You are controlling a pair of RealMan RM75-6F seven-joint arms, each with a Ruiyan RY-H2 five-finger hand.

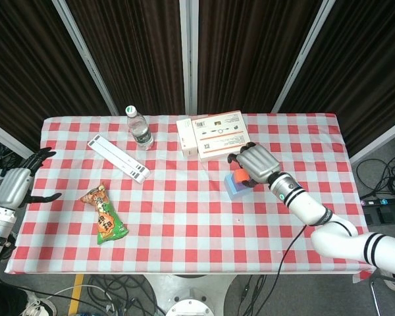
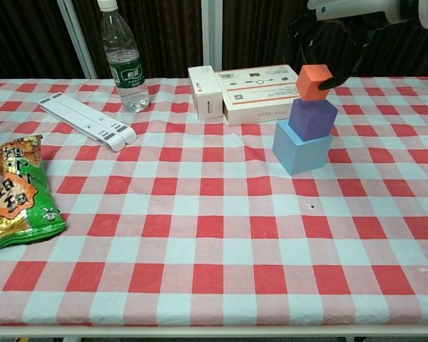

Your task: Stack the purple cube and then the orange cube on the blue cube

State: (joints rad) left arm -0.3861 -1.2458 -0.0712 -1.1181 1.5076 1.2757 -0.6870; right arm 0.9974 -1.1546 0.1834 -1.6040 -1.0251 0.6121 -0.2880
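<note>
The blue cube [image 2: 299, 148] stands on the checked cloth right of centre, with the purple cube [image 2: 312, 117] on top of it. The orange cube [image 2: 314, 82] sits at the purple cube's top face, slightly tilted, and my right hand [image 2: 329, 32] holds it from above with fingers [image 2: 348, 70] curled down on both sides. In the head view the orange cube mostly covers the purple cube; the blue cube [image 1: 231, 190] shows under them. My left hand [image 1: 16, 184] hangs off the table's left edge, fingers spread, holding nothing.
A water bottle [image 2: 123, 60] stands at the back left, and a white carton with a smaller box [image 2: 260, 92] at the back, just behind the stack. A white flat bar [image 2: 85, 121] and a green snack packet [image 2: 18, 189] lie on the left.
</note>
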